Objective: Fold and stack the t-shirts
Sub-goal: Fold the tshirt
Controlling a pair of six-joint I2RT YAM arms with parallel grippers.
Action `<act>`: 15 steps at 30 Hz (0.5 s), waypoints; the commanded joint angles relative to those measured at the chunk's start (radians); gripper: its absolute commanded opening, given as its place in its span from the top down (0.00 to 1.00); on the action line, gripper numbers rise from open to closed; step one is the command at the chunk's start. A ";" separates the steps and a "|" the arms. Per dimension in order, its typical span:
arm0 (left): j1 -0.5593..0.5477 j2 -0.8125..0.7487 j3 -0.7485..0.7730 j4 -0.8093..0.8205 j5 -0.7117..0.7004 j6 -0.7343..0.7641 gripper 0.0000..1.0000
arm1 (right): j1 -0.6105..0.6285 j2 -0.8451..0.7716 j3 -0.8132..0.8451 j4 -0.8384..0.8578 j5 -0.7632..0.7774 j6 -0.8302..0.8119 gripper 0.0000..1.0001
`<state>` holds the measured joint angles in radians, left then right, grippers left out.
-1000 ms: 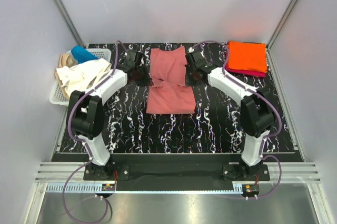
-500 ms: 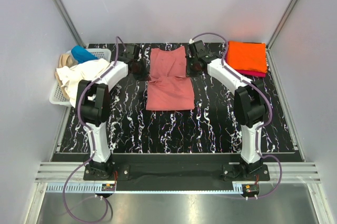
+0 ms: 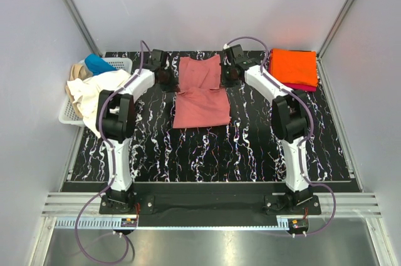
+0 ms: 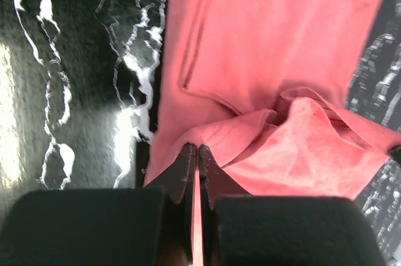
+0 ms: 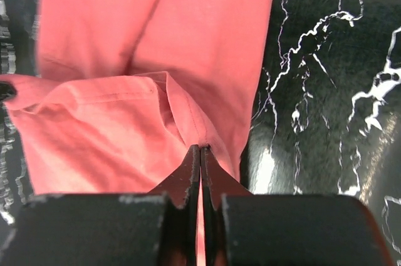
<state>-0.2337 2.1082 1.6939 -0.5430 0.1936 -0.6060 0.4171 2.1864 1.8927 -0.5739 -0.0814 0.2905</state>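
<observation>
Salmon-pink tee: plain, no print, darker pink in creases. Orange tee: bright, plain. Magenta tee: only a thin edge shows under the orange. Cream-white tee, tan tee, blue tee: all plain. Basket: white lattice. Surface: glossy black w/ white marble veins. L gripper & R gripper: black jaws, pink sliver betw. them. Arms: white + black.

Your black, white-veined table carries a pink shirt at the back middle, partly folded. In the far right corner, a magenta shirt lies under an orange shirt. A white basket sits at the left edge.
</observation>
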 commanded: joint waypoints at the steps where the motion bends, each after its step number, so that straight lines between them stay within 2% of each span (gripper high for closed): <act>1: 0.022 0.036 0.065 0.014 0.004 0.011 0.90 | -0.021 0.052 0.077 0.003 -0.032 -0.037 0.95; 3: 0.028 0.038 0.073 -0.006 -0.026 -0.004 0.78 | -0.027 0.079 0.103 0.000 -0.035 -0.057 0.89; 4: 0.036 0.035 0.078 -0.009 -0.028 -0.005 0.76 | -0.038 0.085 0.136 -0.013 -0.041 -0.063 0.79; 7: 0.050 0.004 0.087 -0.029 -0.065 0.006 0.75 | -0.054 0.096 0.222 -0.088 -0.046 -0.085 0.61; 8: 0.050 -0.011 0.085 -0.034 -0.084 0.011 0.70 | -0.055 0.089 0.241 -0.112 -0.038 -0.093 0.60; 12: 0.036 -0.115 0.009 -0.015 -0.131 0.023 0.66 | -0.057 0.035 0.217 -0.164 -0.024 -0.077 0.58; 15: 0.001 -0.139 -0.026 0.006 -0.085 0.038 0.66 | -0.055 0.012 0.166 -0.159 -0.105 -0.048 0.66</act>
<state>-0.1974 2.0632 1.6878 -0.5808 0.1013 -0.5972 0.3561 2.2684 2.0830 -0.6971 -0.1150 0.2302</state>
